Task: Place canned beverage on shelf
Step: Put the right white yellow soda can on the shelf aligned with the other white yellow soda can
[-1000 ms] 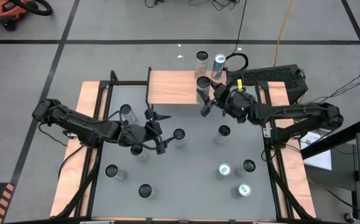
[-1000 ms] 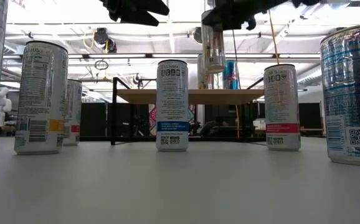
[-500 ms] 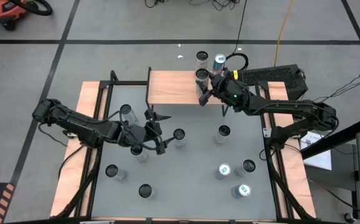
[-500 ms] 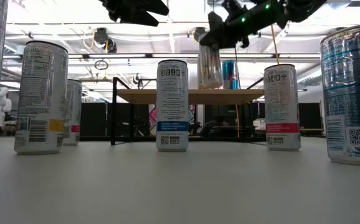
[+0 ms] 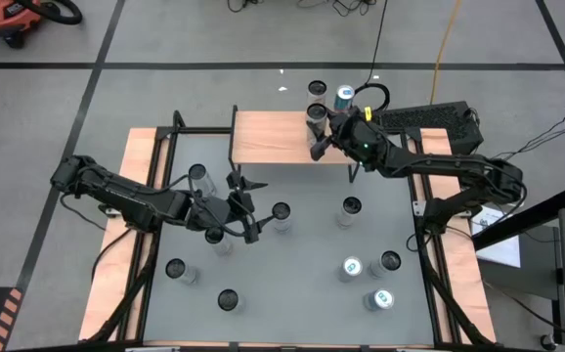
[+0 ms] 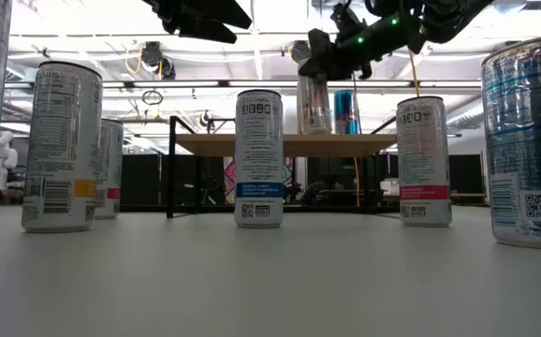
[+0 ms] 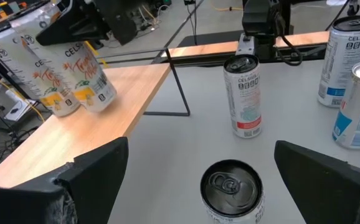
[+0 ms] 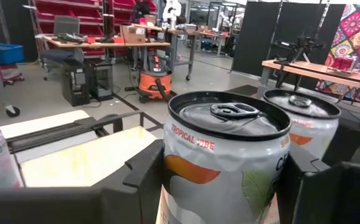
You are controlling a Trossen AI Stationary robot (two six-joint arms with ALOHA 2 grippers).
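- Two arms are over the grey table (image 5: pixel 292 254), and from where I stand they are doing quite different things.
- Farthest left, the left arm reaches in from the table's left edge, and the left gripper (image 5: pixel 246 200) hangs above the middle of the table with its fingers spread wide and nothing between them.
- Its wrist view looks forward and down at a dark-topped can (image 7: pixel 232 186) standing between the two open fingers (image 7: pixel 93 165), with no contact that I can see.
- Several more cans stand upright on the grey top around it: one near the left gripper at the left (image 5: pixel 197 176), one just to its right (image 5: pixel 281 213), and two toward the near left edge (image 5: pixel 176 270) (image 5: pixel 227 299).
- Moving toward the centre, the shelf (image 5: pixel 273 137) sits at the far edge of the table, its light wood plank resting on thin black legs.
- Right of centre, the right gripper (image 5: pixel 320 135) is at the shelf's right end, closed on the held can (image 5: pixel 315 115) around its sides.
- Seen level across the table, that held can (image 6: pixel 314 103) is upright, its base right at the plank; I cannot tell whether it is touching.
- Just beyond it stand a silver can (image 5: pixel 317 92) and a blue-topped can (image 5: pixel 344 96), near the shelf's far right corner.
- At the far right, four more cans stand on the table below the right arm, one with a dark top (image 5: pixel 351 207) and a group of three nearer the front (image 5: pixel 352 267) (image 5: pixel 390 261) (image 5: pixel 382 298).
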